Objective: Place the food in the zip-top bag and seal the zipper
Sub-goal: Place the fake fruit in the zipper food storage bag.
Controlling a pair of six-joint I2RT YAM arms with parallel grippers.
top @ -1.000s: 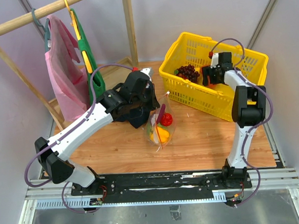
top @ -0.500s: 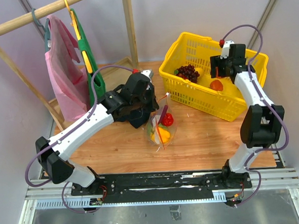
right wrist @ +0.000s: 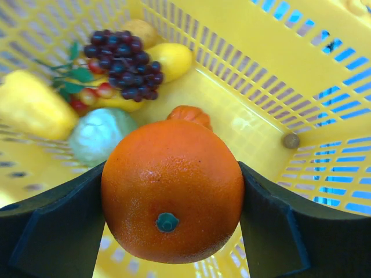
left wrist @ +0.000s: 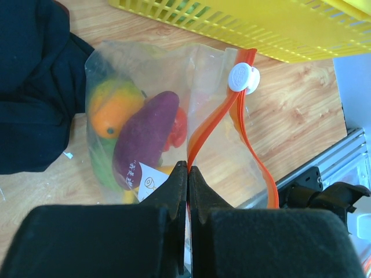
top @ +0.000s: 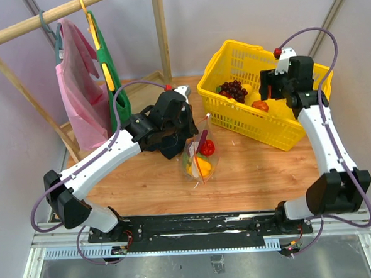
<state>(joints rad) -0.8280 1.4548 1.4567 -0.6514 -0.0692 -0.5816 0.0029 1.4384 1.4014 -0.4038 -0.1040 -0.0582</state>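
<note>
2 white arms point(top: 98, 159), black joints point(top: 73, 209), purple cables point(top: 314, 29)

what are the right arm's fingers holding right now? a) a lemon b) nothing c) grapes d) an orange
d, in the right wrist view an orange sits clamped between the right fingers, above the yellow basket.
</note>
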